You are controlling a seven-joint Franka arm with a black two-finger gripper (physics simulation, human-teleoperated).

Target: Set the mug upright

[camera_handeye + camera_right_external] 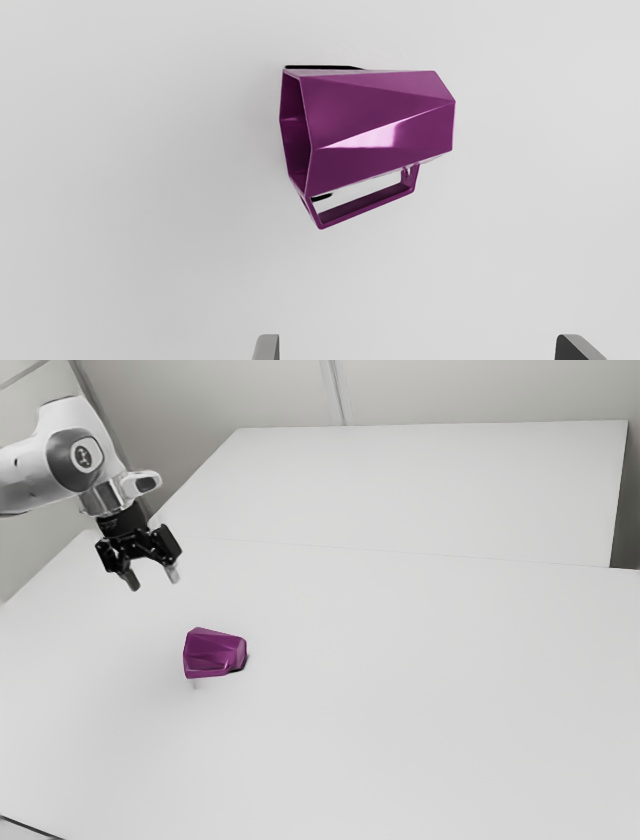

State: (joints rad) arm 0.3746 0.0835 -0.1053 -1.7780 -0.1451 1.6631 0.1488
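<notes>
Above the table, toward the exterior view's upper left, my gripper hangs open with nothing held. The purple faceted mug lies on its side on the white table, below the gripper and slightly to its right in the exterior view. In the wrist view the mug shows its open mouth at one end and its angular handle on the side facing my gripper. The two fingertips stand wide apart, and neither touches the mug.
The white tabletop spreads around the mug. Behind it, a second white surface reaches back to pale walls. A dark line crosses the exterior view's lower left corner.
</notes>
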